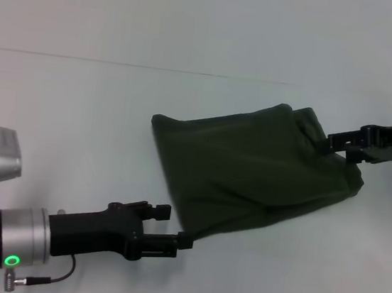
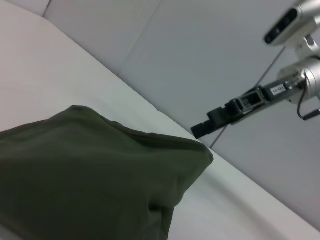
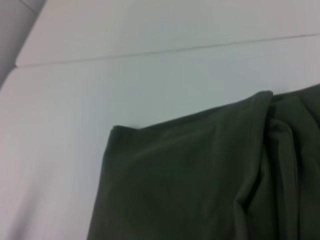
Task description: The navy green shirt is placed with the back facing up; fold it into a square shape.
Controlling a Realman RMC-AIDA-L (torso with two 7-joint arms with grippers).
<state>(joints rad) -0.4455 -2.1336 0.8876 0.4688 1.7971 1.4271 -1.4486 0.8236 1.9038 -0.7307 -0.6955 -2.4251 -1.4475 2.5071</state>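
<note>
Fold in progress: left gripper (image 1: pixel 183 240) and right gripper (image 1: pixel 334 142) each appear open at opposite corners of the navy green shirt (image 1: pixel 250 171).

One navy green shirt (image 1: pixel 250 171) on one white table (image 1: pixel 79 104). Two grippers: left gripper (image 1: pixel 183 239), right gripper (image 1: pixel 330 141).
</note>
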